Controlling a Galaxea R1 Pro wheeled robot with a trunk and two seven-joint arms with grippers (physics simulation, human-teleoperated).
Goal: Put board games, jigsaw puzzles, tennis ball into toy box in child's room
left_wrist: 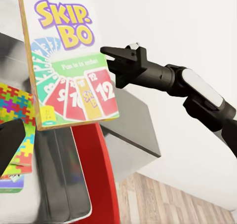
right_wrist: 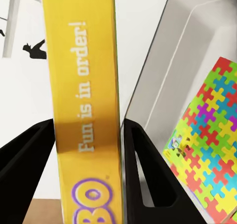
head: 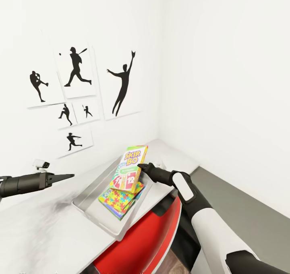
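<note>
Holding the Skip-Bo box (head: 129, 169) by its edge in your right gripper (right_wrist: 88, 150), you had it standing tilted over the jigsaw puzzles (head: 120, 199) in the toy box (head: 90, 203), directly below.

Glossy cardboard Skip-Bo box (head: 129, 168)

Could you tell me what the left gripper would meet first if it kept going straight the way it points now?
Probably the Skip-Bo box, straight ahead of the left gripper and held over the toy box by the right gripper; depth is uncertain.
</note>
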